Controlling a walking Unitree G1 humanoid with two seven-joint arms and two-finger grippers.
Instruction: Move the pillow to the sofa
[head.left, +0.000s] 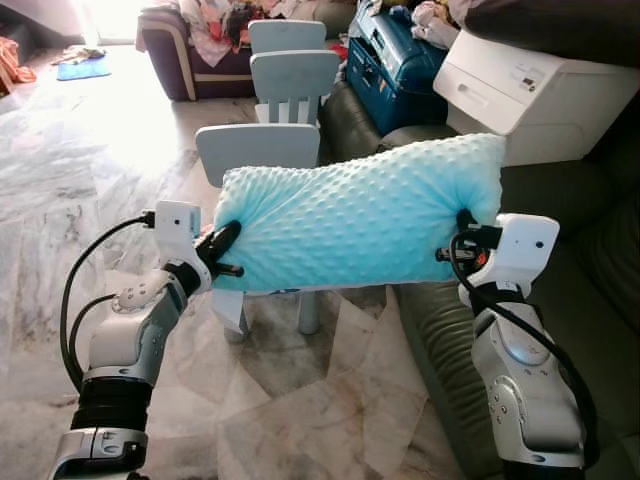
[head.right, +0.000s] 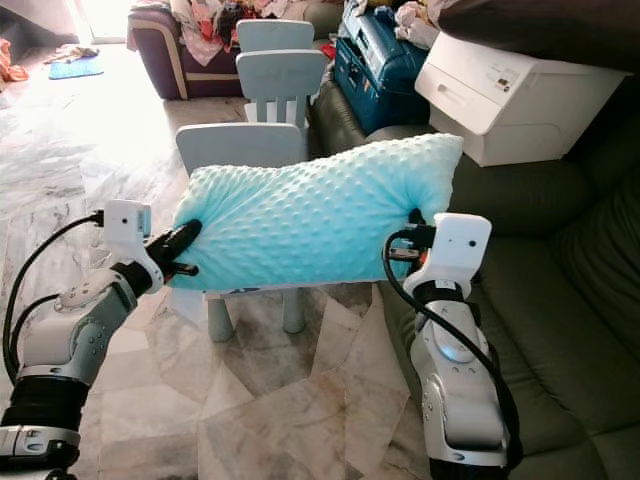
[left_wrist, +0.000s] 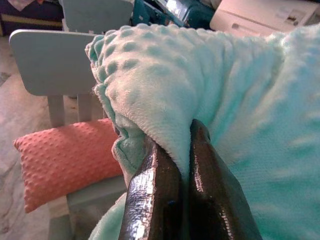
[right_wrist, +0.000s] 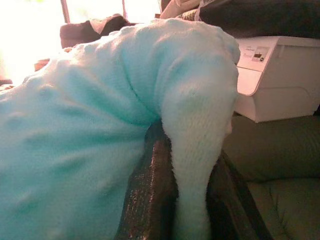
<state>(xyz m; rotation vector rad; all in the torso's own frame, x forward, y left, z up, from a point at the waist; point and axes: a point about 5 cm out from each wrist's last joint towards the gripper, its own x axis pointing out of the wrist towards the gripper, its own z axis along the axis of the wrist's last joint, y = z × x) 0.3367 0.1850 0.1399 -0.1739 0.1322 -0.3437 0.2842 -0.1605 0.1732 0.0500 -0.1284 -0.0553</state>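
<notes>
A light turquoise dotted pillow (head.left: 360, 215) hangs in the air between my two arms, above a small grey-blue chair (head.left: 258, 150). My left gripper (head.left: 226, 245) is shut on the pillow's left edge; its black fingers (left_wrist: 160, 195) pinch the fabric. My right gripper (head.left: 462, 235) is shut on the right end, and a fold of pillow (right_wrist: 192, 150) sits between its fingers. The dark green sofa (head.left: 560, 290) lies to the right, its seat under and beyond my right arm.
A coral dotted pillow (left_wrist: 65, 157) lies on the small chair's seat. A white storage box sits on the sofa's far end, with a blue case (head.left: 390, 60) behind it. Two more small chairs (head.left: 292, 70) and a purple sofa (head.left: 185, 55) stand beyond. Marble floor (head.left: 90, 170) stretches left.
</notes>
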